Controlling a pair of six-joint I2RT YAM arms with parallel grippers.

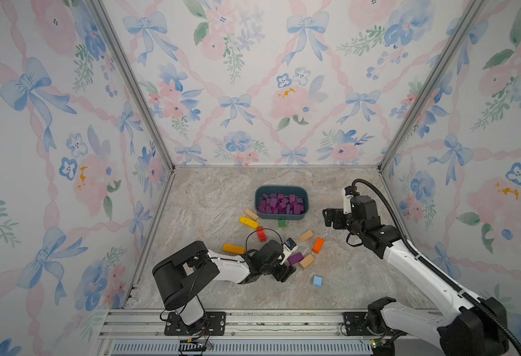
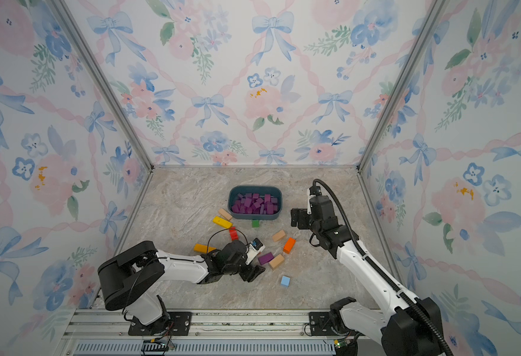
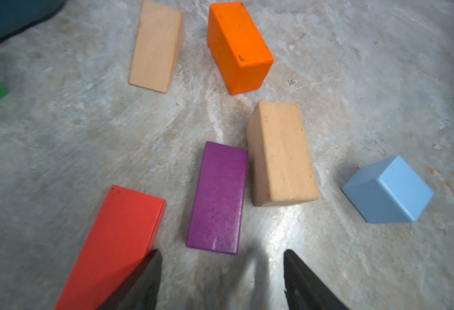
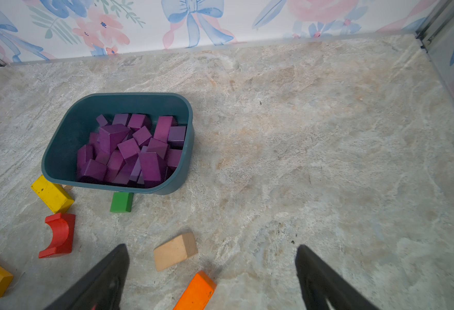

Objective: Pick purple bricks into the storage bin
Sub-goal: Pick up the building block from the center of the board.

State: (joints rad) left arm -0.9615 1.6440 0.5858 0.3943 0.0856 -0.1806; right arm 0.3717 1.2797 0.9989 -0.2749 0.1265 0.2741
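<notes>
One purple brick [image 1: 295, 258] [image 2: 266, 258] [image 3: 217, 198] lies flat on the marble table, touching a tan block [image 3: 282, 155]. My left gripper [image 1: 285, 272] [image 2: 253, 272] [image 3: 221, 256] is low just in front of it, open, nothing between its fingers; one finger is beside a red block [image 3: 113, 241]. The dark teal storage bin [image 1: 259, 197] [image 2: 254, 217] [image 4: 59, 139] stands further back, with several purple bricks [image 1: 280, 203] [image 2: 254, 204] [image 4: 131, 150] heaped inside. My right gripper [image 1: 328, 217] [image 2: 296, 217] [image 4: 211, 248] hovers right of the bin, open and empty.
Loose blocks lie between bin and left arm: an orange block [image 1: 317, 245] [image 3: 238, 48], another tan block [image 1: 306, 235] [image 4: 174, 251], a light blue cube [image 1: 317, 281] [image 3: 389, 190], a green block [image 1: 281, 223] [image 4: 121, 201], yellow bars [image 1: 248, 222] [image 1: 234, 249], a red arch [image 4: 58, 234].
</notes>
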